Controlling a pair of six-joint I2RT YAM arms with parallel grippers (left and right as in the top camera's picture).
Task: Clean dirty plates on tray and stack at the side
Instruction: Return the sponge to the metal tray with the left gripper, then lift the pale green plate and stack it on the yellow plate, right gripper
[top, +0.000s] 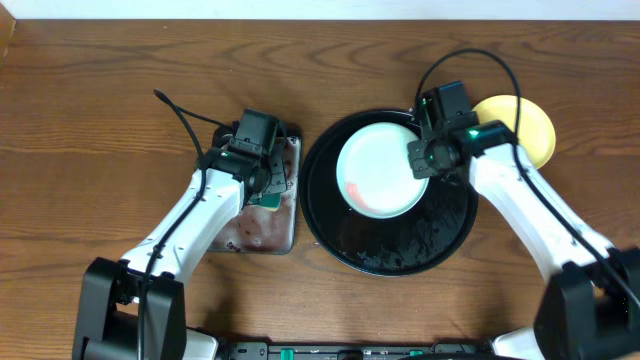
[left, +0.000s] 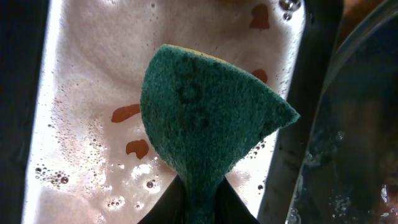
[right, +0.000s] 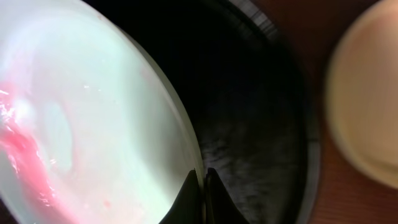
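1. Overhead: I counted two plates. One pale plate (top: 380, 170) was held up over the black tray (top: 390, 255), and one yellow plate (top: 535, 120) sat on the counter (top: 100, 120) beside it, partly hidden by my right arm. One grey pan (top: 250, 235) lay left.
2. Left wrist: the left jaws gripped a green sponge (left: 205, 118) over the pan's (left: 81, 124) foamy water.
3. Right wrist: the right jaws were pinched shut on the pale plate's (right: 93, 112) rim, and the yellow plate (right: 367, 106) was blurred and cut off.

Tray (top: 395, 255): middle of the desk (top: 90, 120), slightly right of centre.
Pan (top: 265, 235): just left of the tray, side by side.
Sponge (left: 205, 118): above the pan's middle, pinched in my left pincer (left: 198, 202).
Plate over the tray (top: 380, 170): toward its back rim, right edge pinched in my right pincer (right: 202, 186).
Plate on the desk (top: 535, 128): just right of the tray, toward the back right corner, not touching it.
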